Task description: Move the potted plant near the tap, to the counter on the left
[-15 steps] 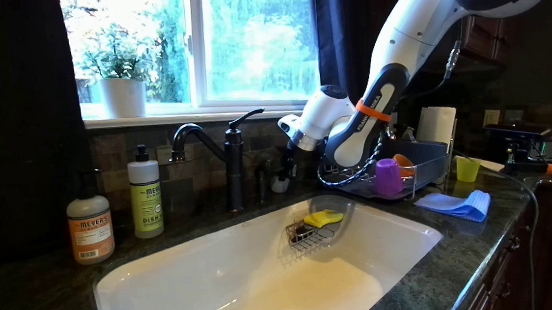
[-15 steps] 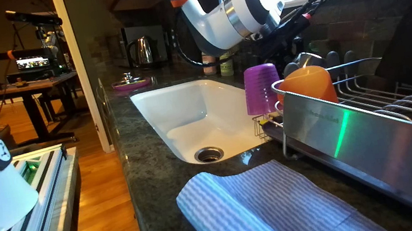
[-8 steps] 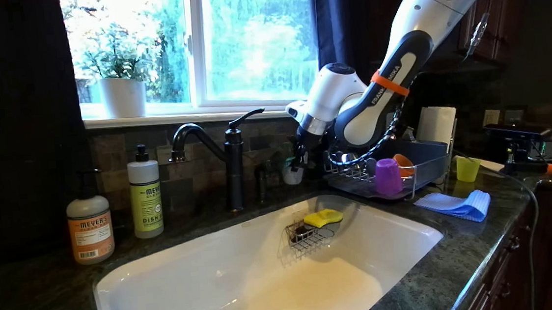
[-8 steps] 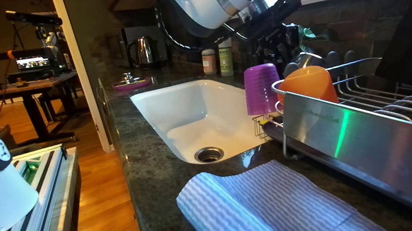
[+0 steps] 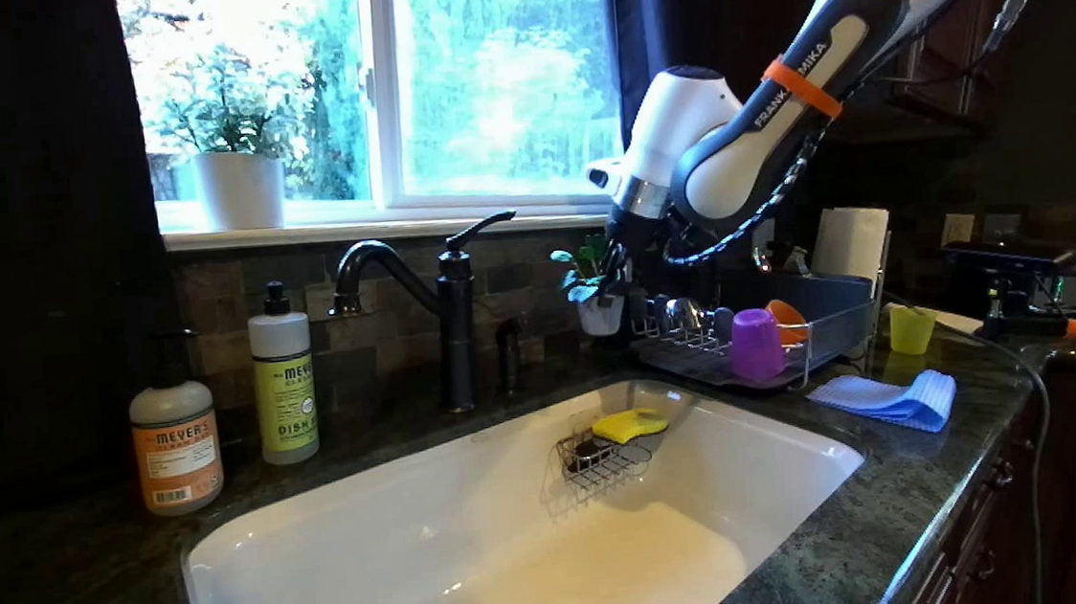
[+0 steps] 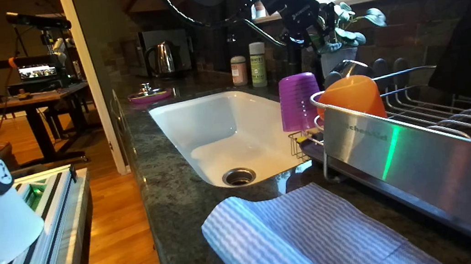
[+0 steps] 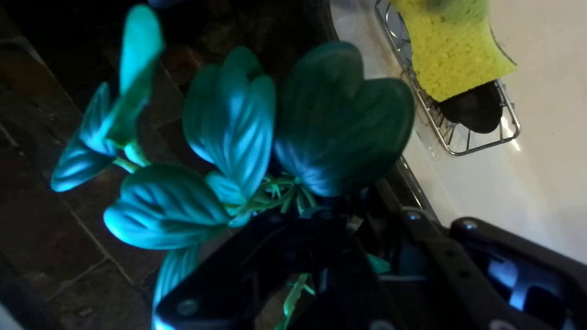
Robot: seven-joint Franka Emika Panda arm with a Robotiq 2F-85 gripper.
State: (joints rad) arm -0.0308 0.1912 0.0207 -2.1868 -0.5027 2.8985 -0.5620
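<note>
The potted plant, with broad blue-green leaves [image 5: 584,274] and a small whitish pot [image 5: 602,318], hangs from my gripper [image 5: 616,272] above the counter, between the tap [image 5: 458,337] and the dish rack. An exterior view shows its leaves [image 6: 347,33] and pot [image 6: 340,60] at my gripper [image 6: 320,38], behind the rack. In the wrist view the leaves [image 7: 234,123] spread in front of my dark fingers [image 7: 341,217], which are close together at the stems; the exact contact is hidden. The dark stone counter shows in both exterior views [image 5: 51,580] [image 6: 159,165].
A white sink [image 5: 326,539] fills the middle, with a yellow sponge [image 5: 631,424] in a wire basket. Two soap bottles [image 5: 175,446] [image 5: 286,389] stand left of the tap. The dish rack [image 6: 402,136] holds a purple cup [image 6: 299,102] and an orange cup [image 6: 352,97]. A blue cloth [image 6: 305,237] lies near it.
My gripper and the potted plant have risen together and moved right, away from the tap, toward the dish rack in an exterior view. The plant's leaves have come into sight behind the rack.
</note>
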